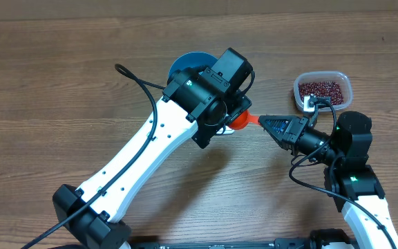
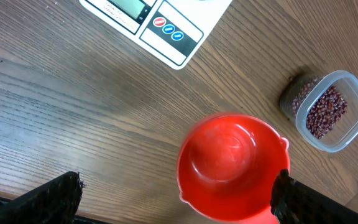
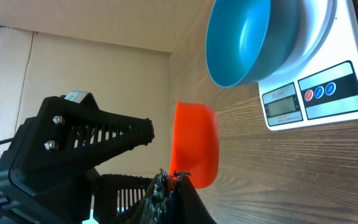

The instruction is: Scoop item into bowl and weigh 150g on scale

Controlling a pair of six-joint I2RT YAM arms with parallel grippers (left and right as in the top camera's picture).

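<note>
Scale [image 3: 353, 93] hidden overhead, visible from wrists

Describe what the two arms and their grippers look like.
Both arms have white shells, the left arm and right arm, with black joints and loose black cables. The right arm shows small green lights. The right gripper is black with slotted sides; the left gripper's fingers are black too.
</note>
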